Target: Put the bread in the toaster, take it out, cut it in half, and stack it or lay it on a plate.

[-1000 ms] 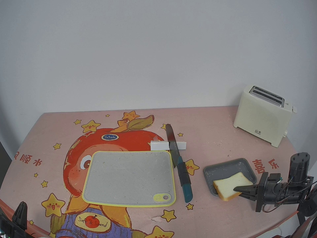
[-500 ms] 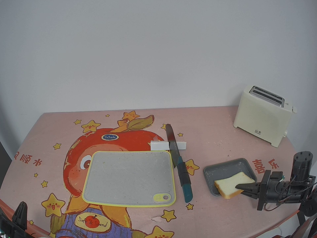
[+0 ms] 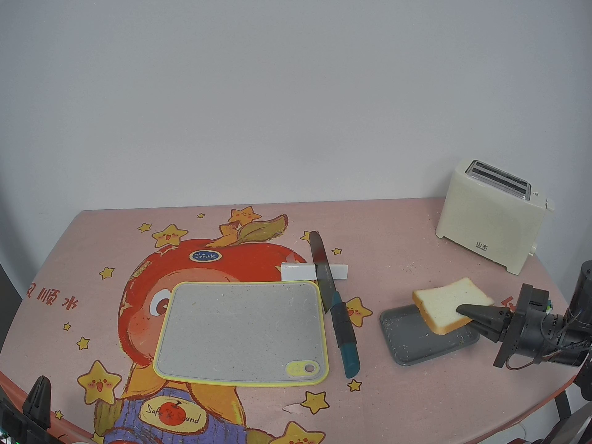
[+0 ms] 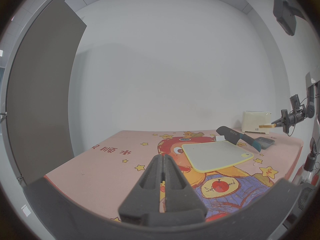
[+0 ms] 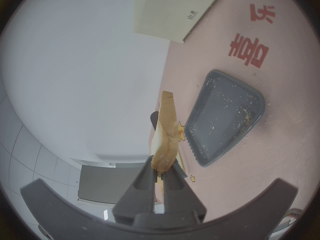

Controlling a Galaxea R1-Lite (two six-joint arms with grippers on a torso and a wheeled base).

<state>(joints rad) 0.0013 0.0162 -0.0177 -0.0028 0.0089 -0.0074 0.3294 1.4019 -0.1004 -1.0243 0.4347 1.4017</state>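
Note:
My right gripper [image 3: 473, 313] is shut on a slice of white bread [image 3: 448, 303], held in the air above the grey plate [image 3: 413, 339] at the table's right. The right wrist view shows the bread [image 5: 166, 130] edge-on, pinched between the fingers of the right gripper [image 5: 160, 170], with the crumb-strewn plate [image 5: 223, 117] below. The cream toaster [image 3: 492, 213] stands at the far right corner, its two slots facing up. A dark-bladed knife with a teal handle [image 3: 334, 306] lies beside the grey cutting board [image 3: 242, 331]. My left gripper [image 4: 163, 164] hangs shut and holds nothing, off the table's near left edge.
A small white block [image 3: 313, 271] props the knife blade behind the board. The table's right edge runs close to my right arm. A wall stands right behind the table and toaster.
My right gripper has lifted the bread off the grey plate and drawn it up and toward the right. The plate now lies bare but for crumbs.

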